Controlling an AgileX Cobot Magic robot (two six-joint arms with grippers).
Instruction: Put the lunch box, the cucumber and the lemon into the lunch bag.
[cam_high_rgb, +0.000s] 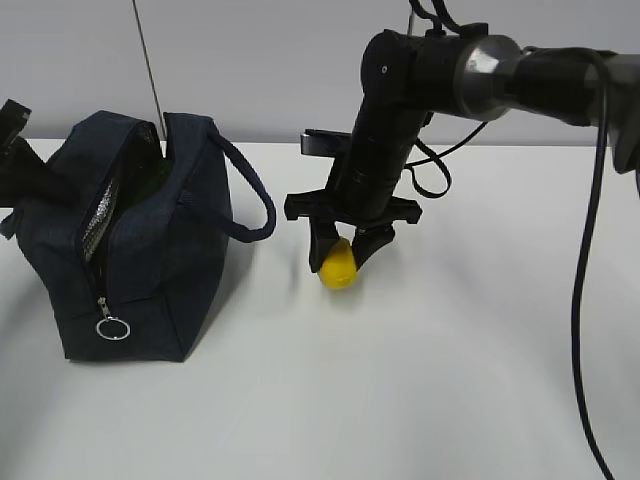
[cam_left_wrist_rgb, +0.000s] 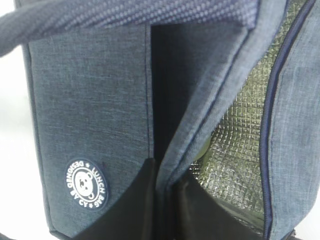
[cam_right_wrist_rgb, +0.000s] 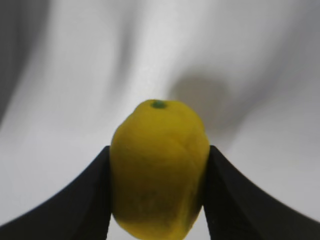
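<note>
- The right gripper is clamping the lemon between its two fingers, one on each flank; the lemon is sitting at or just above the counter.
- In the right wrist view the lemon's long axis is pointing away from the wrist, stem end outward.
- The lunch bag is standing to the left of the lemon, well apart, its zipped top gaping open.
- The left gripper is pinching the bag's opening edge shut-tight, holding the mouth apart.
- Judgement: the coming move is calling for a lift and leftward carry over the opening.
</note>
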